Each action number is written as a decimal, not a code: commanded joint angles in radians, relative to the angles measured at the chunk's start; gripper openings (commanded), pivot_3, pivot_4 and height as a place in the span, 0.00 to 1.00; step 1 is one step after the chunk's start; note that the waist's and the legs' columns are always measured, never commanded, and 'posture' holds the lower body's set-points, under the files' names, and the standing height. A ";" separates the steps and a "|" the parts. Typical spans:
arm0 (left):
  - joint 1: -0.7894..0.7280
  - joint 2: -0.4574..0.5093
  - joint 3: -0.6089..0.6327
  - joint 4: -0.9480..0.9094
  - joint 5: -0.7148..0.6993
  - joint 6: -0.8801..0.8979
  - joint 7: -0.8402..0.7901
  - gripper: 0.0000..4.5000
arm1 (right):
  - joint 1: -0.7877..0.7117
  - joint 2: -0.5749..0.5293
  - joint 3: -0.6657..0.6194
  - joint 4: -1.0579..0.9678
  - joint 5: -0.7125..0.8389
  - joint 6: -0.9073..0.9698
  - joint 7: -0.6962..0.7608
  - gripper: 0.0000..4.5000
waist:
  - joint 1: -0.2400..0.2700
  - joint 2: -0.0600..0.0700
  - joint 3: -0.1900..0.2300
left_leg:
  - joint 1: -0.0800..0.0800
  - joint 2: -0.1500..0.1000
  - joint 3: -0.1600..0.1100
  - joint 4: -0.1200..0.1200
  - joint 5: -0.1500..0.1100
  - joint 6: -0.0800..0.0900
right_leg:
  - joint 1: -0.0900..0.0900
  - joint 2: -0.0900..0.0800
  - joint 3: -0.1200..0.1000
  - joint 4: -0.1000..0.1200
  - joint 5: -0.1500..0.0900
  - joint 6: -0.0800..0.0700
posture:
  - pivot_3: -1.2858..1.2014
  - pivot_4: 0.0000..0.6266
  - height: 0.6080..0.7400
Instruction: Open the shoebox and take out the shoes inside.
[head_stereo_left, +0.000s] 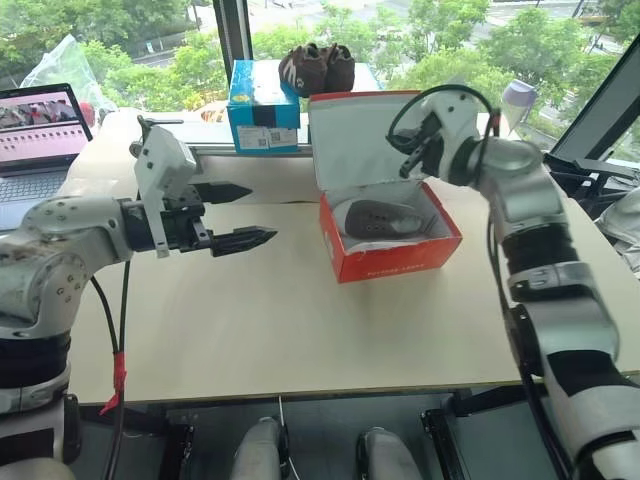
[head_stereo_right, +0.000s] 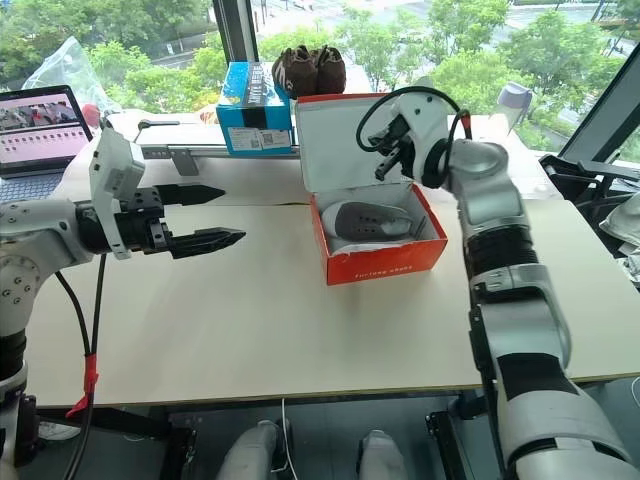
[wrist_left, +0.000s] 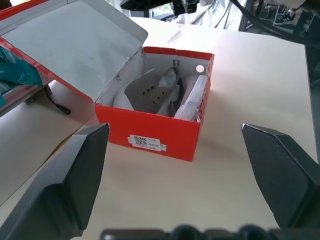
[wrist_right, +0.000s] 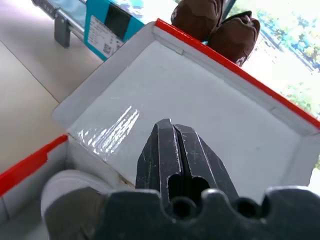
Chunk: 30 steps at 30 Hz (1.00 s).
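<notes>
On the pale wooden table (head_stereo_left: 250, 320), nearest me and well to the left of the shoebox (head_stereo_left: 392, 240), my left gripper (head_stereo_left: 235, 215) hangs above the tabletop with its two black fingers (wrist_left: 75, 185) spread wide, holding nothing and touching nothing. Those fingers are matte, wedge-shaped, tapering to blunt points aimed toward the shoebox.

Beyond them sits the shoebox itself, red-orange cardboard with a white lining and a small white label on its end wall. Its hinged lid stands open, tilted back, the smooth white inner face catching a glossy streak of light. Inside the shoebox lie the shoes (head_stereo_right: 372, 218), grey-taupe slip-ons with a perforated upper and a white sole; I can make out one clearly, and crumpled white paper is tucked beside it against the shoebox wall.

Above the shoebox's far edge, my right gripper (wrist_right: 175, 150) is pressed shut, its dark scuffed fingers meeting along a thin seam with nothing between them. Its tips are close to the inner face of the raised lid; I cannot tell whether they touch it.

Behind the shoebox stands a blue box (head_stereo_left: 262, 105) with a white label, and a dark brown fuzzy pair (head_stereo_left: 318, 68) rests above the lid's top edge.
</notes>
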 joint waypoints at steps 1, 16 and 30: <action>-0.008 0.002 0.010 -0.033 -0.020 0.005 0.006 1.00 | 0.018 -0.113 0.042 -0.147 -0.035 0.001 0.172 0.01 | 0.000 0.000 0.000 | 0.000 0.000 0.000 0.000 0.000 0.000 | 0.000 0.000 0.000 0.000 0.000 0.000 | 0.52 0.24 1.00; 0.018 -0.002 0.010 -0.070 -0.041 0.011 0.029 1.00 | 0.047 -0.048 0.220 0.216 -0.318 -0.348 0.103 1.00 | -0.007 0.000 0.001 | 0.002 0.000 0.002 0.001 0.004 0.005 | -0.002 0.000 0.003 0.005 -0.002 0.000 | 0.52 0.24 1.00; 0.040 -0.001 0.032 -0.110 -0.076 0.039 0.069 1.00 | -0.052 0.060 0.270 0.624 -0.489 -0.493 -0.148 1.00 | -0.006 0.000 0.001 | 0.003 0.000 0.002 0.001 0.001 -0.001 | 0.001 0.000 0.002 0.005 -0.002 0.000 | 0.52 0.24 1.00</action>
